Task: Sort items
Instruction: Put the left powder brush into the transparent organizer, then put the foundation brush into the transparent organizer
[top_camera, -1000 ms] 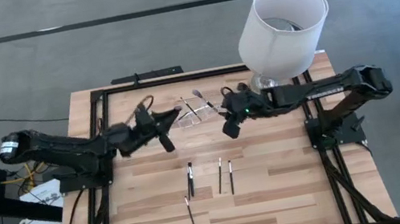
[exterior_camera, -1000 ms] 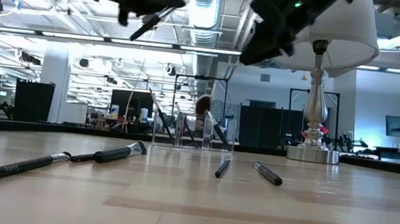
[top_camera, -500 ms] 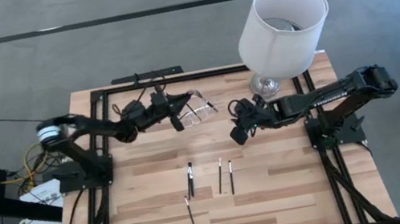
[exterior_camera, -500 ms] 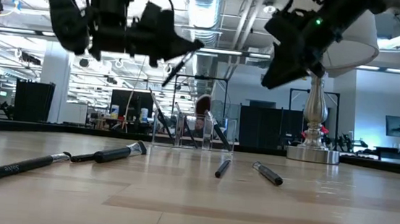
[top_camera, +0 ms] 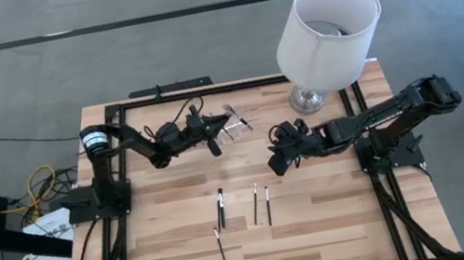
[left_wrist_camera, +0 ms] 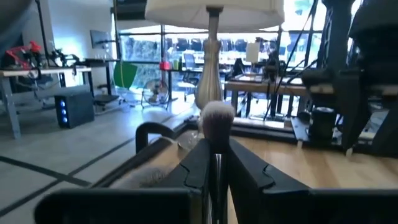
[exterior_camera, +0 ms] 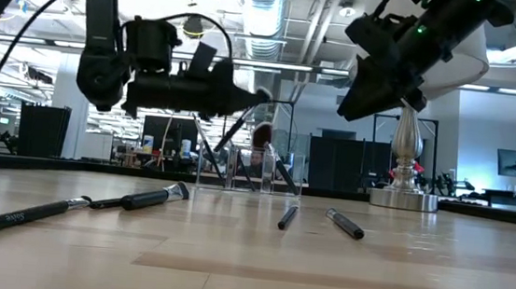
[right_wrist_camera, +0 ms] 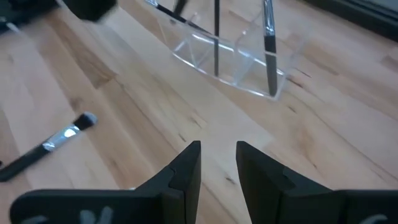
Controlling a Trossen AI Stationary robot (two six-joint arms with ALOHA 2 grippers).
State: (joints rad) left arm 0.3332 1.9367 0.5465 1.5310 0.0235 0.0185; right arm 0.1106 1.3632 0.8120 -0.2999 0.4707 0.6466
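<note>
My left gripper [top_camera: 210, 134] hovers at the far side of the table, just left of the clear container [top_camera: 233, 129], shut on a fluffy-headed makeup brush [exterior_camera: 237, 124]. My right gripper [top_camera: 279, 162] hangs open over bare wood, right of and nearer than the container, touching nothing. The right wrist view shows up to three slim brushes standing in the container [right_wrist_camera: 230, 56]. Several slim black brushes lie flat mid-table [top_camera: 220, 207] [top_camera: 256, 203] [top_camera: 268, 206] [top_camera: 221, 250]. One of them shows in the right wrist view [right_wrist_camera: 56, 146]. My left gripper pinches the brush between its two fingers on the stem just behind the fluffy head [left_wrist_camera: 216, 163]. The head [left_wrist_camera: 217, 117] sticks out past the fingertips. The fingers come about level from the table's left. The brush is lifted clear and tilted, its thin handle [exterior_camera: 226, 137] slanting down below the gripper.
A big lamp with a white shade [top_camera: 325, 20] stands at the far right corner, its silvery base [exterior_camera: 403, 197] right of the container. A black frame rail [top_camera: 170, 87] runs along the far edge. Bare wood lies between the container and the lying brushes.
My left gripper, carrying the brush, has moved toward the far edge and right, coming lower beside the container. My right gripper has drawn back from the container toward the near edge.
</note>
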